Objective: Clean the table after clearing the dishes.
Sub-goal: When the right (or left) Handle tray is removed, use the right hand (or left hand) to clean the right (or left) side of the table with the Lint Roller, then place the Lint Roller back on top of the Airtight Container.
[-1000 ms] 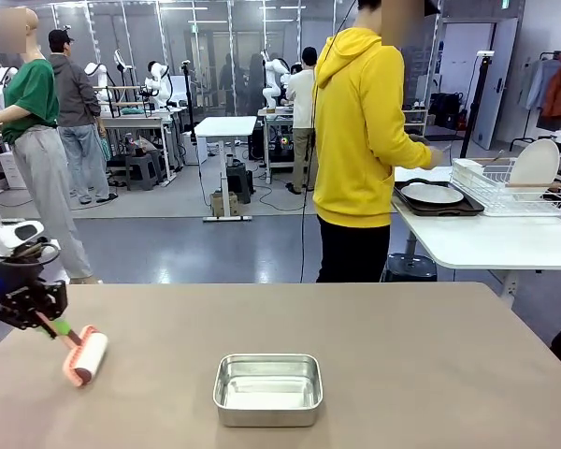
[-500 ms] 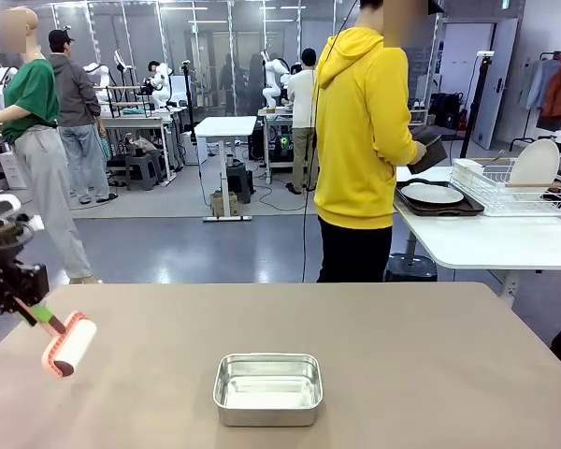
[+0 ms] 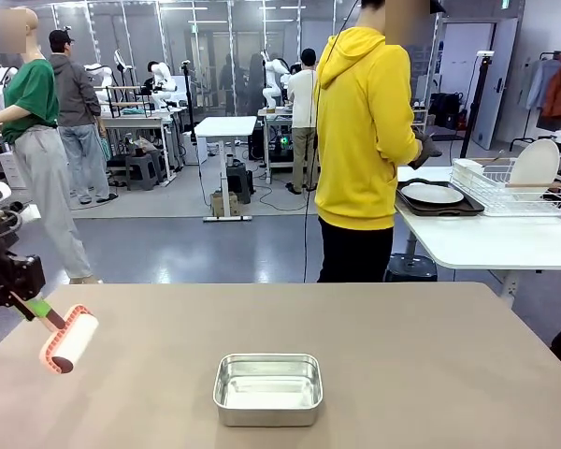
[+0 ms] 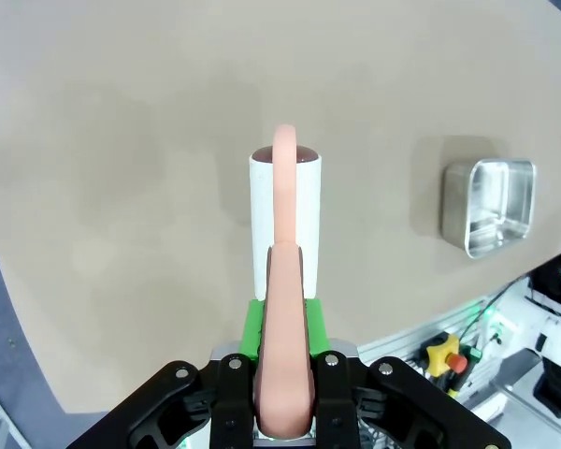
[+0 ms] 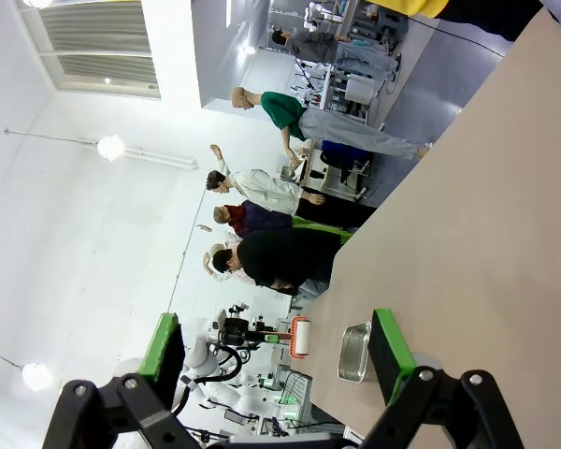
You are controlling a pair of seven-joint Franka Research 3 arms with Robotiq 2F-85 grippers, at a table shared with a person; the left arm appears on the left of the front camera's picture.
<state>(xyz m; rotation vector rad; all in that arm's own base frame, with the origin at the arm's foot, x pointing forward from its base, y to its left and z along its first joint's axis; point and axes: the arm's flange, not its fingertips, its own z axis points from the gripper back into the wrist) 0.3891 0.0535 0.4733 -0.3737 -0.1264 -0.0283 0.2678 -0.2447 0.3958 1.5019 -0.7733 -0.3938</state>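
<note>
My left gripper (image 3: 21,297) is shut on the pink handle of a lint roller (image 3: 70,340) over the left end of the beige table (image 3: 430,365). The left wrist view looks down that gripper (image 4: 284,329) along the handle to the white roller (image 4: 262,224); whether it touches the table (image 4: 122,140) I cannot tell. My right gripper (image 5: 276,344) stands open with nothing between its green pads (image 5: 162,344). A white plate (image 3: 433,194) lies on a dark tray (image 3: 467,208) on the white side table.
A small steel pan (image 3: 267,388) sits near the table's front middle, also seen as the pan (image 4: 489,206). A person in a yellow hoodie (image 3: 360,140) stands at the far edge, turned to the side table. A wire rack (image 3: 510,187) there holds another plate (image 3: 535,163).
My left gripper has drawn the roller back to the left and a little up. The person's hand with a dark object has shifted at the side table.
</note>
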